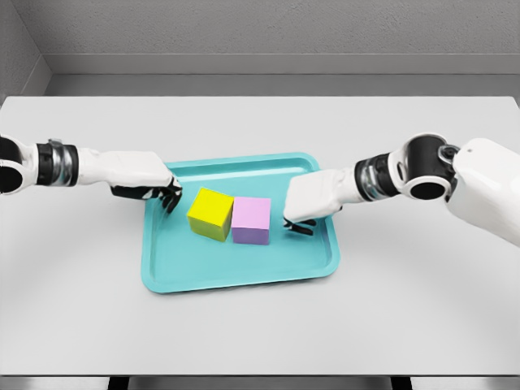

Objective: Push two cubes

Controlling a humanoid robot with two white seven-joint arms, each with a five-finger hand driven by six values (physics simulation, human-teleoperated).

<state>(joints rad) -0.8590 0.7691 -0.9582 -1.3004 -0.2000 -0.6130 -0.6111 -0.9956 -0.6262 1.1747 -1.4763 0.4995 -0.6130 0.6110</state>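
- Two cubes sit touching mid-tray: a yellow cube (210,214) on the left, a pink cube (251,220) on the right, both on the shallow teal plastic tray (236,272) atop the grey table (260,122).
- Head view: left hand (154,188), fingers curled, gripping nothing, just left of the yellow cube.
- Right hand (313,203), fingers likewise curled and empty, lies just right of the pink cube.
- Each hand flanks its nearer cube; pushes would likely run inward along the row.
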